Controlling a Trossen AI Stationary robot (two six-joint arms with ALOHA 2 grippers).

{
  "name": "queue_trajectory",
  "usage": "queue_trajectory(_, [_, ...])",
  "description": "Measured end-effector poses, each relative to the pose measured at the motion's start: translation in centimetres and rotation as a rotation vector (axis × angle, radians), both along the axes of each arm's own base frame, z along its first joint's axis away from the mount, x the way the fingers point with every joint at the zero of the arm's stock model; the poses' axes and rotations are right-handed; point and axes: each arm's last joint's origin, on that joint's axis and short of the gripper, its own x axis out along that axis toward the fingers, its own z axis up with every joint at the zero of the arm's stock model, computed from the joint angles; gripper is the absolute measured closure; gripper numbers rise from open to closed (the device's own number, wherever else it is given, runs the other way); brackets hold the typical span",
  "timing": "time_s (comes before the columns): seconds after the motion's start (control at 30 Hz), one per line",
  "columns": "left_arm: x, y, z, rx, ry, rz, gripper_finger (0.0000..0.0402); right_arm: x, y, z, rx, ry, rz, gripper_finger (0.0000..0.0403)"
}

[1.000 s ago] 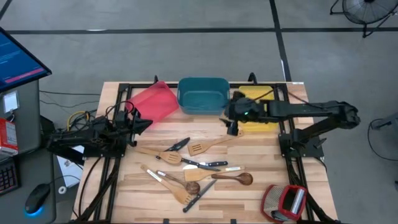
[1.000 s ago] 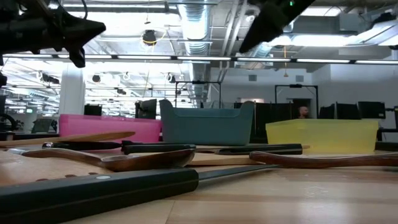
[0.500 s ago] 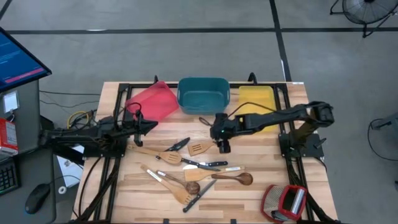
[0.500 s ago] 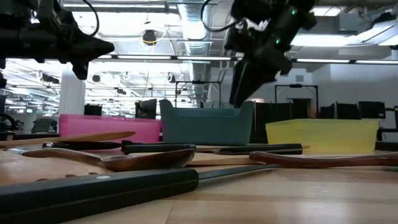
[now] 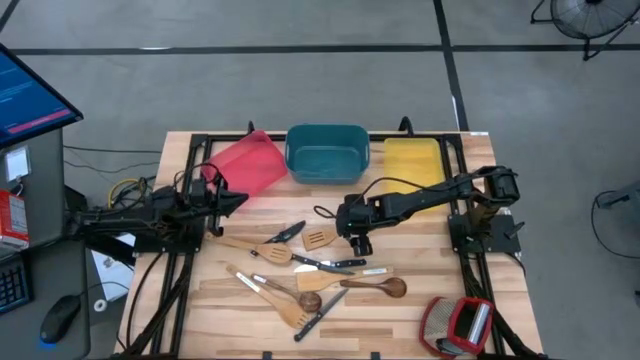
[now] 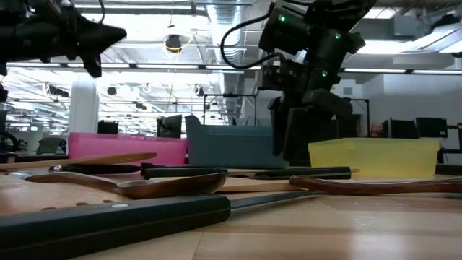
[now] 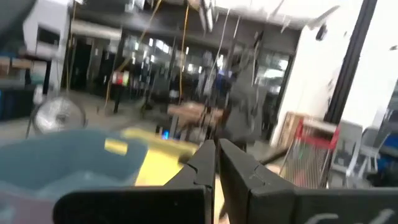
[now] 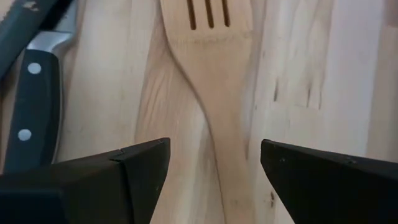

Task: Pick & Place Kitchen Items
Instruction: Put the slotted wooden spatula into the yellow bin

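Several kitchen items lie loose in the middle of the wooden table (image 5: 420, 270): slotted spatulas, wooden spoons and black-handled knives. My right gripper (image 5: 358, 240) is open and points steeply down over the handle of one light slotted spatula (image 5: 322, 238). In the right wrist view its fingers (image 8: 144, 163) stand on either side of that handle (image 8: 219, 134), clear of it, with a black knife handle (image 8: 28, 93) beside them. My left gripper (image 5: 236, 200) is shut and hovers above the table's left side with nothing in it.
A red tray (image 5: 248, 163), a teal tray (image 5: 326, 152) and a yellow tray (image 5: 412, 165) stand along the far edge. A red-and-silver object (image 5: 458, 322) sits at the near right corner. A knife (image 5: 335, 264) and a dark spoon (image 5: 375, 287) lie just near of the spatula.
My right gripper has come down from beside the yellow tray, toward the table's near edge and a little left, and now straddles the spatula's handle. It has tipped to point more steeply down and has stayed open.
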Motion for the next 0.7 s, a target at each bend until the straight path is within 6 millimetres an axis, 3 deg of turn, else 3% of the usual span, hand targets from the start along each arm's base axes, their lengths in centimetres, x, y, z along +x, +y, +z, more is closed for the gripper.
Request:
queue_trajectory(0.23, [0.2,-0.1,-1.4,-0.027,0.147,-0.025,0.0399,0.0,-1.1,0.0,-0.001,0.003,-0.034,0.0143])
queue_trajectory(0.7, [0.2,-0.1,-1.6,-0.028,0.162,-0.056,0.0399,-0.8,-1.4,-1.5,-0.004,0.053,-0.039,0.0143])
